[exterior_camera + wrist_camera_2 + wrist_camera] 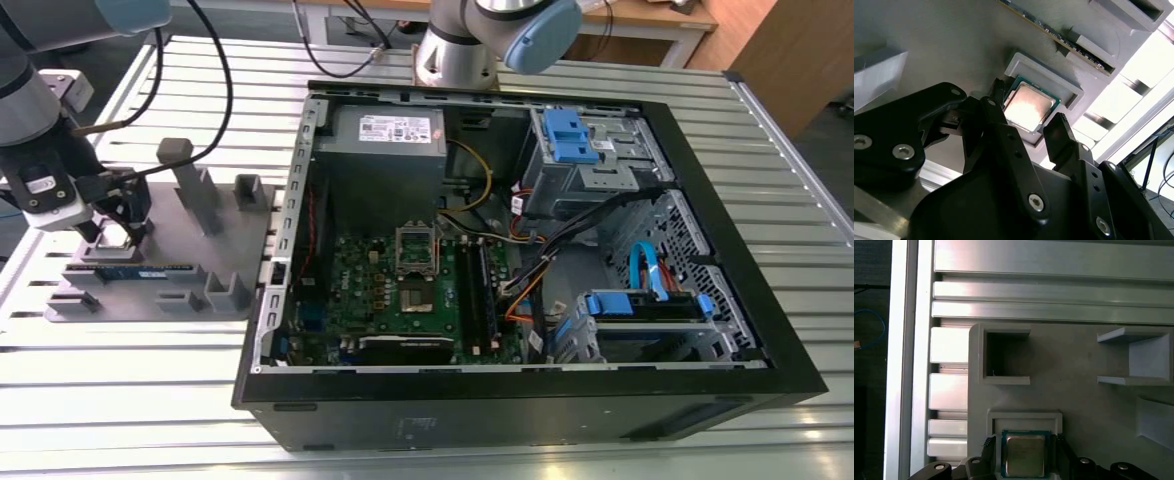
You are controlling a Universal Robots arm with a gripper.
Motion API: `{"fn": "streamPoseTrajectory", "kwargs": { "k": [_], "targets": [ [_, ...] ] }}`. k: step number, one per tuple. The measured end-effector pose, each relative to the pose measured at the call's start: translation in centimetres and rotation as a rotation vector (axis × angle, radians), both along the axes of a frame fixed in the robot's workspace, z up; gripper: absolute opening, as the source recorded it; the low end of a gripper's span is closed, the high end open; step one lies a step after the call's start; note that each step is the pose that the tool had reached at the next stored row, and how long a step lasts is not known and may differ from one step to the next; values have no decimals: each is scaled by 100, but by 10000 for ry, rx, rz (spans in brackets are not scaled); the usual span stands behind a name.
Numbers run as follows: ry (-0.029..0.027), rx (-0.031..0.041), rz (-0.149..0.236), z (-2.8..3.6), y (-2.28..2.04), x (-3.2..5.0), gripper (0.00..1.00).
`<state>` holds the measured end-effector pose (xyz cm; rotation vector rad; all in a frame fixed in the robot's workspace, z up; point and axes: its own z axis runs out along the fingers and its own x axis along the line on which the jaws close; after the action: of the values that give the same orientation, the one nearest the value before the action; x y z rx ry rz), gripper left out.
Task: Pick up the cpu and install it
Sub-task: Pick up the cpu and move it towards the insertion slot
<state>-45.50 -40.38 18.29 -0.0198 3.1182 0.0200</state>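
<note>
Fingers (138, 212) above grey holder plate (187, 245)

No text or label here is legible.

We find the fixture plate (200, 255) on the slatted table (134, 400) at the exterior view's left. The open computer case (534, 405) lies just beside it, on the exterior view's right.

Inside the case, the motherboard (360, 295) lies flat against the wall nearest the plate, with the CPU socket (418, 268) near its middle. The power supply (387, 130) sits behind the board, and the drive cage (587, 150) is to the exterior view's right of the supply.

On the plate, the cpu (1027, 106) lies flat in a walled recess, and the memory stick (1054, 32) lies in a slot nearby. The gripper (118, 235) hangs over the recess, with its fingers (999, 130) apart, one on each side of the cpu.
</note>
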Motion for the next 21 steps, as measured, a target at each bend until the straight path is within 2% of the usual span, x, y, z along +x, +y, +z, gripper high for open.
{"fn": "streamPoseTrajectory", "kwargs": {
  "k": [10,11,21],
  "targets": [
    [3,-1,0,4,0,0,57],
    [2,-1,0,4,0,-1,50],
    [2,-1,0,6,0,0,50]
  ]
}}
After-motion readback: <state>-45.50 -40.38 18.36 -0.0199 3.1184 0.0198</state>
